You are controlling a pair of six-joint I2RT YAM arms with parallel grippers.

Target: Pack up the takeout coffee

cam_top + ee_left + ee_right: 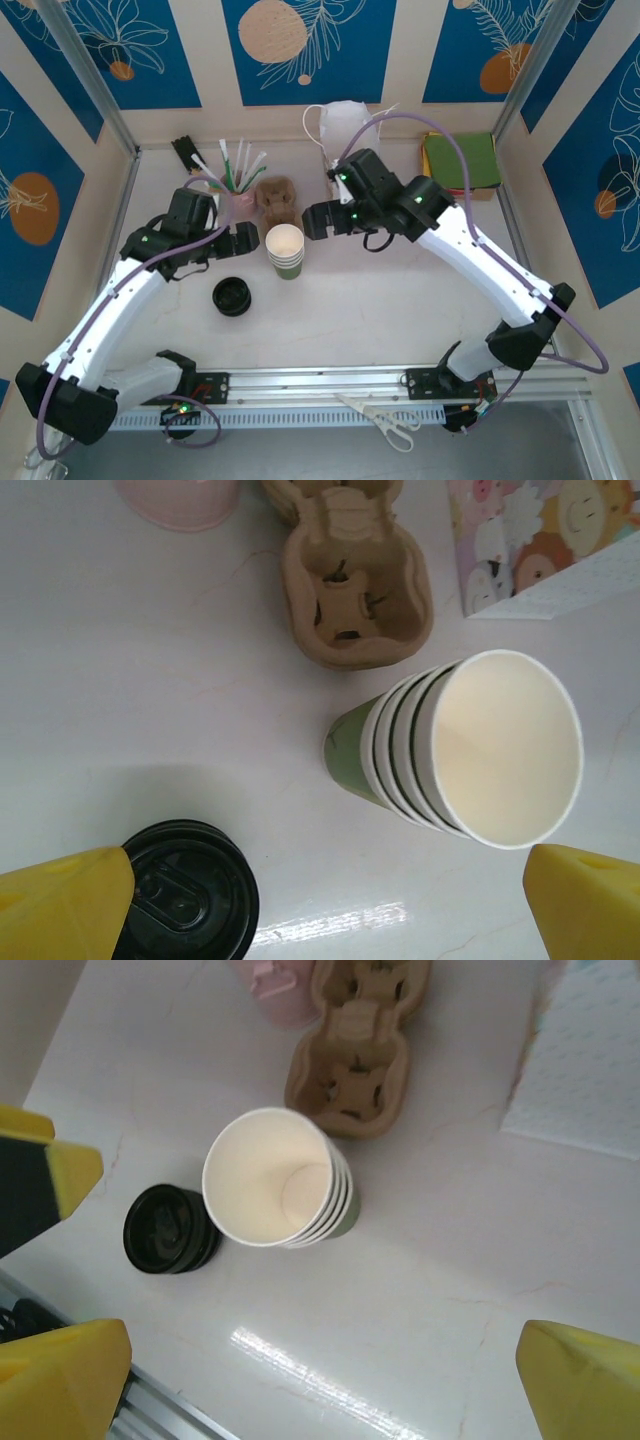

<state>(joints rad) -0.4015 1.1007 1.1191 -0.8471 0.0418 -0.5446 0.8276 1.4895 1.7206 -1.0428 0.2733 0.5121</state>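
Near the middle of the bench stands a stack of green cups (pixel 286 250), nested, lidless and cream-white inside. A few black lids lie stacked to their left, a little nearer the near edge and apart from them. No takeout coffee as such (a cup wearing its lid) is in sight.

Just beyond the stack, toward the far edge, lies a brown cardboard cup carrier (pixel 278 196). A pink cup (pixel 238 203) holding straws is beside it on the left. A white bag (pixel 345 125) stands at the far edge about midway along, and a green pad (pixel 460 160) lies in the far right corner. Scissors (pixel 385 420) rest on the metal rail along the near edge.

The left pincer (pixel 320 910) is spread wide and pinches nothing, with its yellow fingertips (pixel 65 895) at either side of the left wrist view, the lids under one and the stack between them. The right pincer (pixel 320 1385) is likewise spread and bare, hanging above the bench to the right of the stack.
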